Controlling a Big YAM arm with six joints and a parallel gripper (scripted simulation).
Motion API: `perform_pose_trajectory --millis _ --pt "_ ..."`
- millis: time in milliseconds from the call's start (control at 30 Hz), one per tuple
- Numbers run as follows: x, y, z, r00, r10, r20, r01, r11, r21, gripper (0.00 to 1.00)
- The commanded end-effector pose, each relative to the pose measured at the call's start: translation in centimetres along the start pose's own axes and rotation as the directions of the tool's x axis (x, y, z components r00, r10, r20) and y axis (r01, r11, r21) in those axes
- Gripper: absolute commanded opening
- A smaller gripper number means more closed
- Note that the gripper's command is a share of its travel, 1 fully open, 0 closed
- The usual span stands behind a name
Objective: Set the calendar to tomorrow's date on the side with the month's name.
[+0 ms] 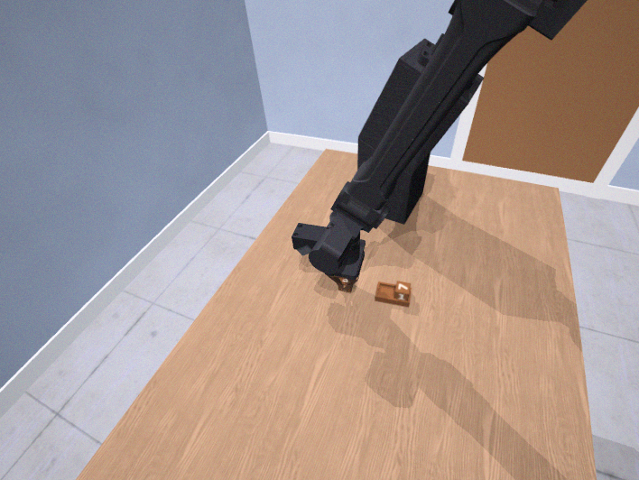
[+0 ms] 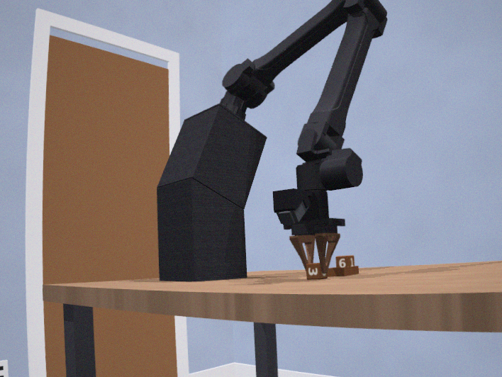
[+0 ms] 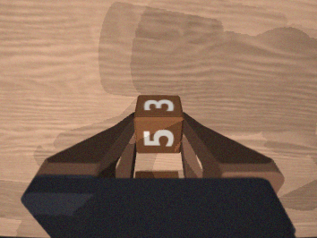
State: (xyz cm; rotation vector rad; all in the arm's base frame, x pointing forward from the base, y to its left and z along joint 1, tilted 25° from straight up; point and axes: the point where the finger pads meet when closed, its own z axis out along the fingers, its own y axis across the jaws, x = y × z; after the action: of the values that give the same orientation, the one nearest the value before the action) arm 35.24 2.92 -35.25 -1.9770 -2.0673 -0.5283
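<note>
Cube (image 1: 345,282) (image 2: 315,271) (image 3: 158,134) between partly open gripper (image 1: 347,285) (image 2: 316,271) (image 3: 158,119) fingers.

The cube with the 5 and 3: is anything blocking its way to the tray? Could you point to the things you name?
Nothing visible stands between the cube (image 2: 312,271) (image 3: 158,134), held in the gripper (image 3: 158,119), and the tray's (image 1: 391,300) vacant half; only its low rim must be cleared.

Brown, wood-looking cubes (image 1: 402,287) (image 2: 345,262) (image 3: 158,134) sit matt above a wood-grained tabletop (image 1: 319,392) (image 2: 267,302) (image 3: 54,58).

Loose cube (image 1: 345,283) (image 2: 315,271) (image 3: 158,125) outside tray (image 1: 392,301) (image 2: 349,271); other cube (image 1: 402,290) (image 2: 344,262) inside.
</note>
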Motion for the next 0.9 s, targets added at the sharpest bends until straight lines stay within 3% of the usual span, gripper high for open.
perform_pose_trajectory --millis 0,367,433,600,667,867 --pt "0.3 0.8 -0.1 1.0 -0.012 0.008 0.012 1.0 -0.018 0.26" --pt "0.3 0.8 -0.2 1.0 -0.013 0.008 0.013 1.0 -0.019 0.26" --pt "0.2 1.2 -1.0 1.0 -0.015 0.01 0.015 0.999 -0.031 0.26" --pt "-0.4 0.6 -3.3 1.0 0.002 0.008 -0.002 1.0 -0.018 0.26" --pt "-0.4 0.6 -3.3 1.0 0.002 0.008 -0.002 1.0 -0.018 0.26" --pt "-0.4 0.7 -7.7 1.0 0.0 0.009 0.0 1.0 -0.021 0.26"
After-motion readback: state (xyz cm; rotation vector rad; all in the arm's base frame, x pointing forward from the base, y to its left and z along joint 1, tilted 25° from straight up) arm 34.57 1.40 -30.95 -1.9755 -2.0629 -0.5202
